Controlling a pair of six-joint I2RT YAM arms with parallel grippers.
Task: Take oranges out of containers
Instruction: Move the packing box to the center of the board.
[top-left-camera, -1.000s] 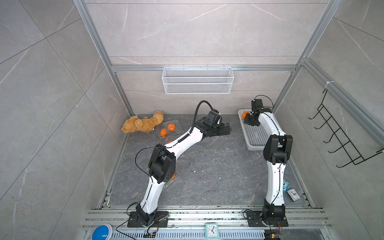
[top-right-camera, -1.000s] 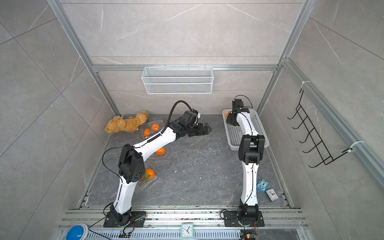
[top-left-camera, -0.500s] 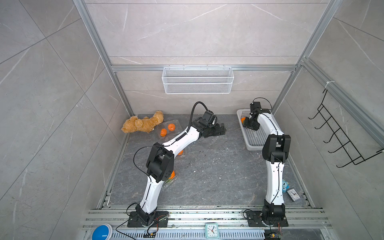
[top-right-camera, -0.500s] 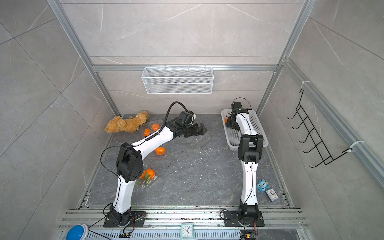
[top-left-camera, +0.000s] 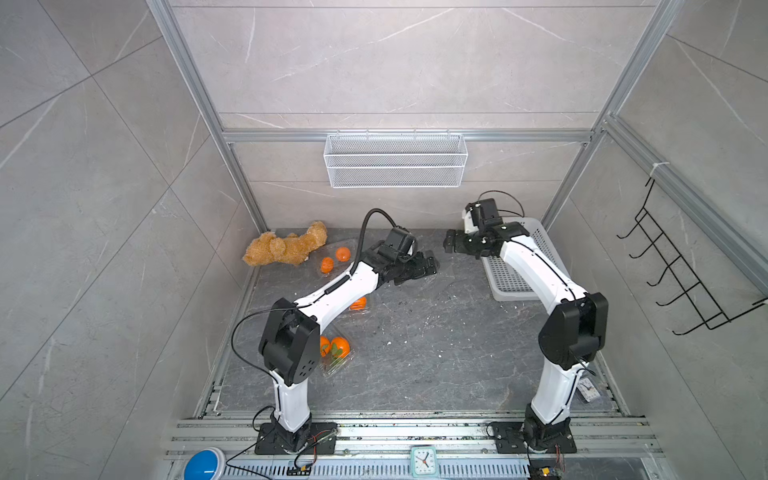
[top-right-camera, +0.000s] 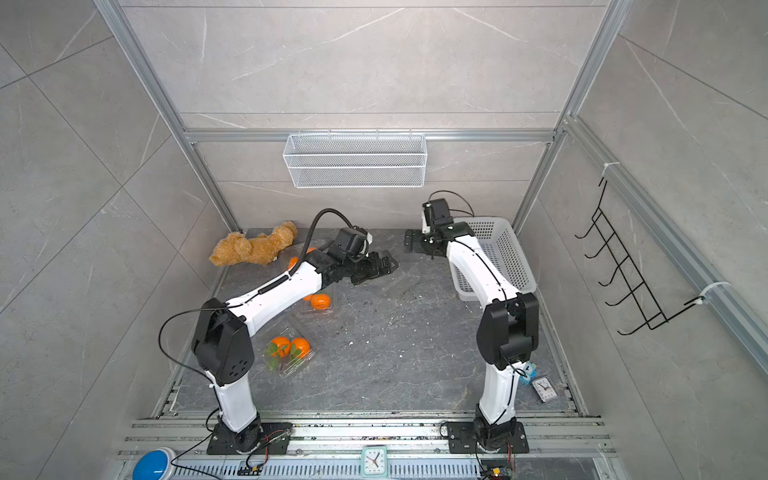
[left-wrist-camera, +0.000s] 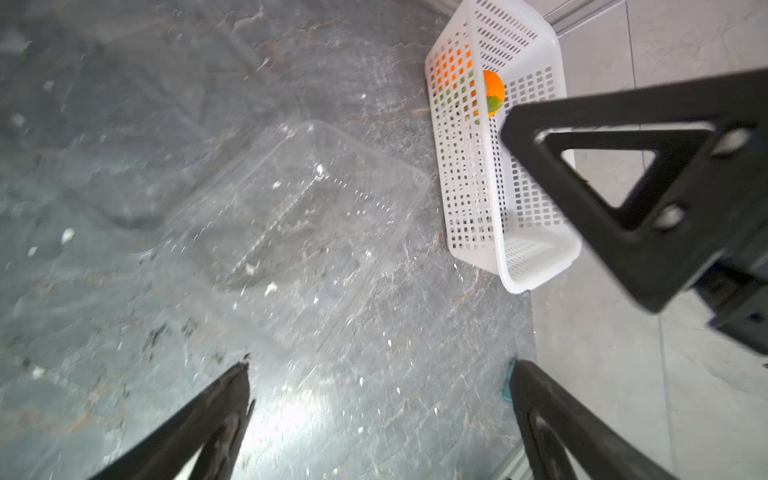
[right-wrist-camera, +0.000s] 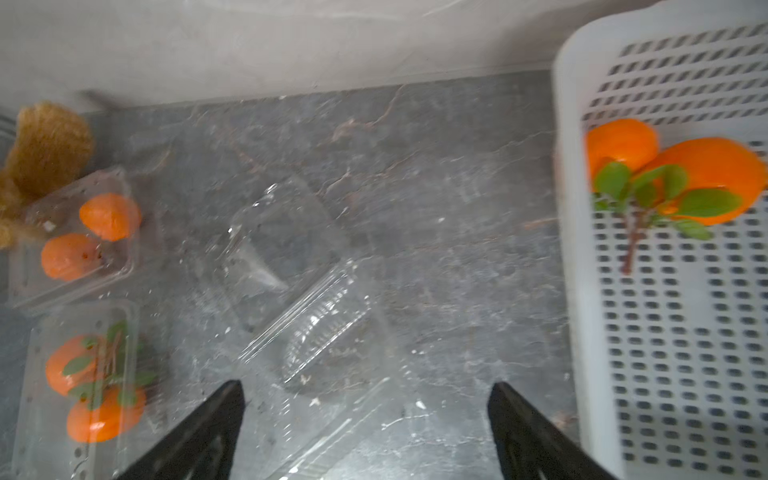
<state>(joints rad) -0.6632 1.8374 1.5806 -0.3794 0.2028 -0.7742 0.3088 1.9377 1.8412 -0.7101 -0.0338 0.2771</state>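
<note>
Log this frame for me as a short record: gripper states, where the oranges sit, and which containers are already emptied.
left gripper: jaws open, empty
right gripper: jaws open, empty
white basket: two leafy oranges inside
empty container: open, on the floor near the basket
far container: two oranges, next to the teddy bear
middle container: oranges inside, partly under the left arm
near container: two leafy oranges inside

The scene held eight oranges (top-right-camera: 320, 301), six lying in three of the four clear clamshell containers (left-wrist-camera: 291, 216) and two in the single white perforated basket (right-wrist-camera: 571, 311), together with one teddy bear (top-left-camera: 286, 248), one wire wall basket (top-left-camera: 395, 160) and two clocks (top-right-camera: 374, 460).
</note>
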